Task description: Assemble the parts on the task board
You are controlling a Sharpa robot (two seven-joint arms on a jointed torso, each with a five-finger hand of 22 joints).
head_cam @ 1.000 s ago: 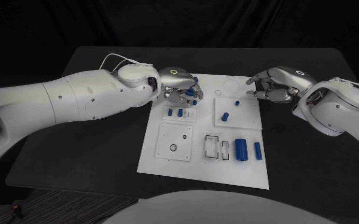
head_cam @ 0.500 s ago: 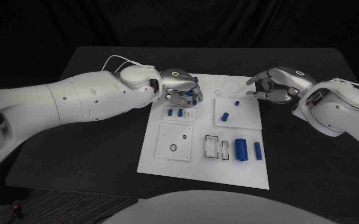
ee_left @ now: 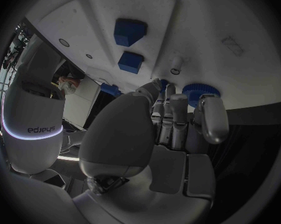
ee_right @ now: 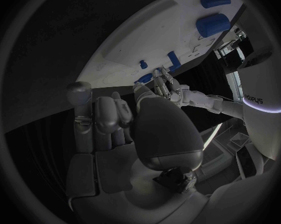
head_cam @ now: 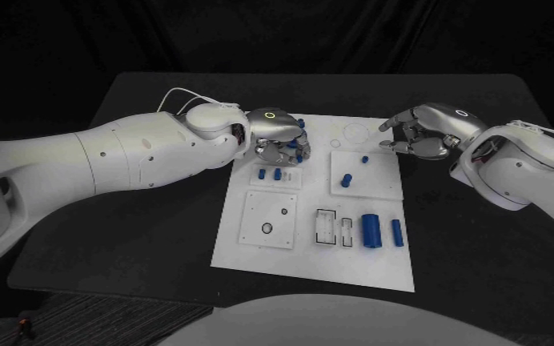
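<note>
My left silver hand (head_cam: 277, 134) hangs over the far left part of the white plastic task board (head_cam: 318, 270) on the black desk (head_cam: 150, 226). From the head view, its fingers point down among small blue parts (head_cam: 298, 144); whether they grip one, I cannot tell there. The left wrist view adds this: a round blue ribbed part (ee_left: 200, 90) sits right at my fingertips (ee_left: 210, 115), touching or nearly so, and two blue square blocks (ee_left: 129, 31) lie further off on the board.

My right silver hand (head_cam: 425, 131) hovers over the desk at the board's far right edge, fingers curled in, grasping nothing. The right wrist view shows a large blue cylinder (ee_right: 212, 24) well apart from it, and my left hand's fingers (ee_right: 167, 86) across the board.
</note>
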